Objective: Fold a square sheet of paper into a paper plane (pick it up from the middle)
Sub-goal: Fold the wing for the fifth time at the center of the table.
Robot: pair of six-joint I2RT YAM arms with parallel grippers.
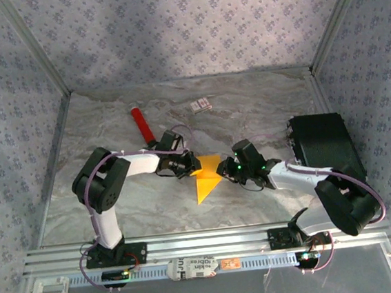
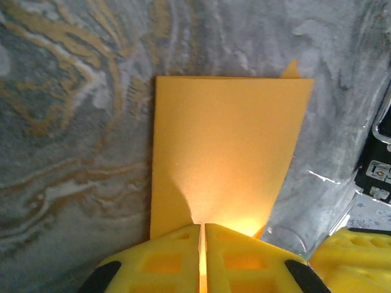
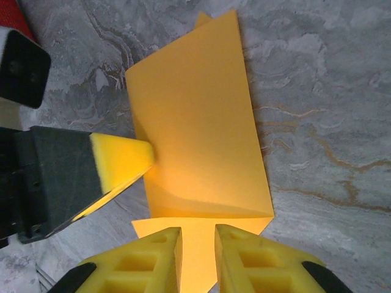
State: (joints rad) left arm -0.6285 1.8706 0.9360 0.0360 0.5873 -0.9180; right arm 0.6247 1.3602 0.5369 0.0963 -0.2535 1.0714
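Two claws meet at a partly folded, thin orange-yellow square sheet of paper on the grey marbled table.
A black rectangular case lies well right of the right gripper. A red cylindrical tube and a small white card lie beyond the left gripper. That claw pinches the sheet's edge, and the right's jaws stand slightly apart at a corner. The sheet's narrow tip points toward the arm bases.

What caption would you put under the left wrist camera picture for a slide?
The left gripper pinches one edge of the folded orange-yellow paper over the marbled table.
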